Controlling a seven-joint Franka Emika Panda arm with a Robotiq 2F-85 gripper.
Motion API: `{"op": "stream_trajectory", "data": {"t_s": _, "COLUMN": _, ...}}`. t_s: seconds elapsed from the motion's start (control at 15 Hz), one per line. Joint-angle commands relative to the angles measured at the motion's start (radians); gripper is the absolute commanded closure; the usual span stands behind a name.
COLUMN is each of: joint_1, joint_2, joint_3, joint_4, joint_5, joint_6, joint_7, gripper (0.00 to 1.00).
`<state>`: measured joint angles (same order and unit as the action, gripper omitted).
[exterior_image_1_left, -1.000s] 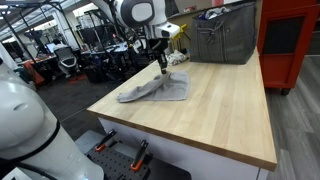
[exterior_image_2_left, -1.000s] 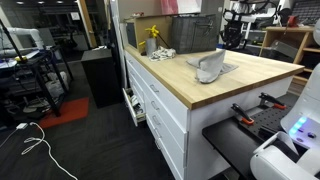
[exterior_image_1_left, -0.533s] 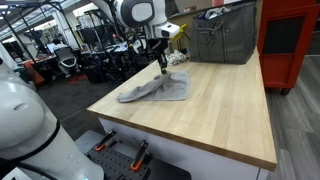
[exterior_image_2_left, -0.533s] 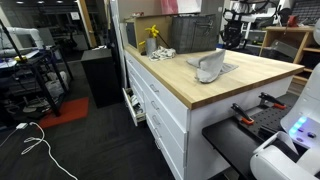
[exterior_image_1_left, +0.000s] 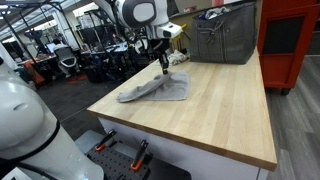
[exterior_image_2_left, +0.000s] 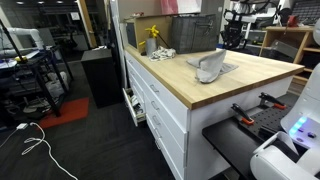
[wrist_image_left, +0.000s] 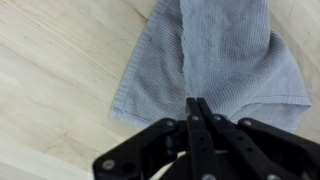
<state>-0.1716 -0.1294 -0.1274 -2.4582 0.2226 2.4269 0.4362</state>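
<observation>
Towel (exterior_image_1_left: 155, 90) between jaws, near table (exterior_image_1_left: 225, 115) edge

The arm (exterior_image_1_left: 137, 13) reaches down, its claw (wrist_image_left: 197, 101) vertical, fingers pressed together.

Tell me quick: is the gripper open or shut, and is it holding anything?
Gripper: closed, fingers pressed together, pinching a raised fold of the grey cloth that lies on the wooden table.

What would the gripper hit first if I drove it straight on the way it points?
The grey ribbed cloth: the gripper, fingertips shut, seems to pinch a fold of it. Directly behind lies the light wooden tabletop, though the gap is hard to judge.
</observation>
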Motion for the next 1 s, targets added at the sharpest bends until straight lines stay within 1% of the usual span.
{"op": "stream_trajectory", "data": {"t_s": 0.0, "joint_1": -0.012, "joint_2": 0.050, "joint_3": -0.020, "joint_4": 0.054, "joint_5": 0.019, "joint_6": -0.016, "joint_7": 0.001, "gripper": 0.99}}
{"op": "stream_trajectory", "data": {"t_s": 0.2, "joint_1": -0.017, "joint_2": 0.111, "joint_3": -0.038, "joint_4": 0.092, "joint_5": 0.025, "joint_6": -0.017, "joint_7": 0.006, "gripper": 0.99}}
{"op": "stream_trajectory", "data": {"t_s": 0.53, "joint_1": -0.028, "joint_2": 0.215, "joint_3": -0.065, "joint_4": 0.174, "joint_5": 0.083, "joint_6": -0.040, "joint_7": -0.010, "gripper": 0.99}}
{"op": "stream_trajectory", "data": {"t_s": 0.73, "joint_1": -0.041, "joint_2": 0.280, "joint_3": -0.085, "joint_4": 0.213, "joint_5": 0.089, "joint_6": -0.036, "joint_7": 0.000, "gripper": 0.99}}
{"op": "stream_trajectory", "data": {"t_s": 0.8, "joint_1": -0.048, "joint_2": 0.293, "joint_3": -0.094, "joint_4": 0.218, "joint_5": 0.092, "joint_6": -0.045, "joint_7": 0.002, "gripper": 0.99}}
{"op": "stream_trajectory", "data": {"t_s": 0.93, "joint_1": -0.066, "joint_2": 0.296, "joint_3": -0.114, "joint_4": 0.184, "joint_5": 0.101, "joint_6": -0.046, "joint_7": -0.005, "gripper": 0.99}}
